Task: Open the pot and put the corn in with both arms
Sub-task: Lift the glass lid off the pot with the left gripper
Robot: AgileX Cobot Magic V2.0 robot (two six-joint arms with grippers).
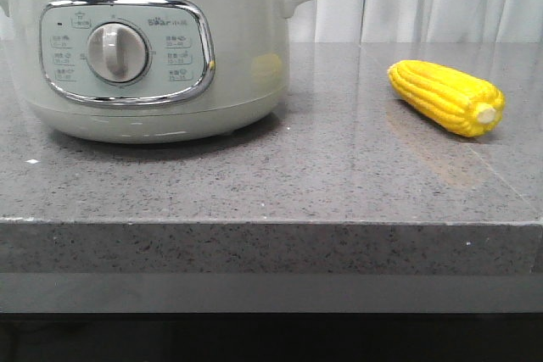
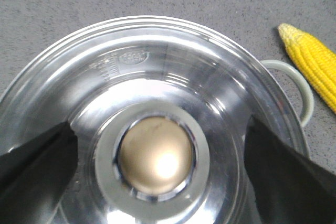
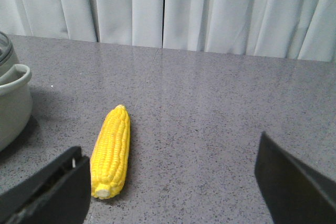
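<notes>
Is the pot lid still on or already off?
On. The glass lid with its gold knob covers the pot; the open left gripper straddles the knob.

One pot (image 1: pixel 153 48) with one lid (image 2: pixel 157 108), one corn (image 1: pixel 447 97), two claws (image 2: pixel 157 182) (image 3: pixel 173 192).

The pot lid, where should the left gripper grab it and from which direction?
Probably by the round gold knob at the centre of the glass lid, coming down at a slant from above. The knob is the only raised part on the smooth dome, and the left gripper already hangs open over it, one finger on each side. The pot stands upright on the counter, so a vertical lift should clear it.
</notes>
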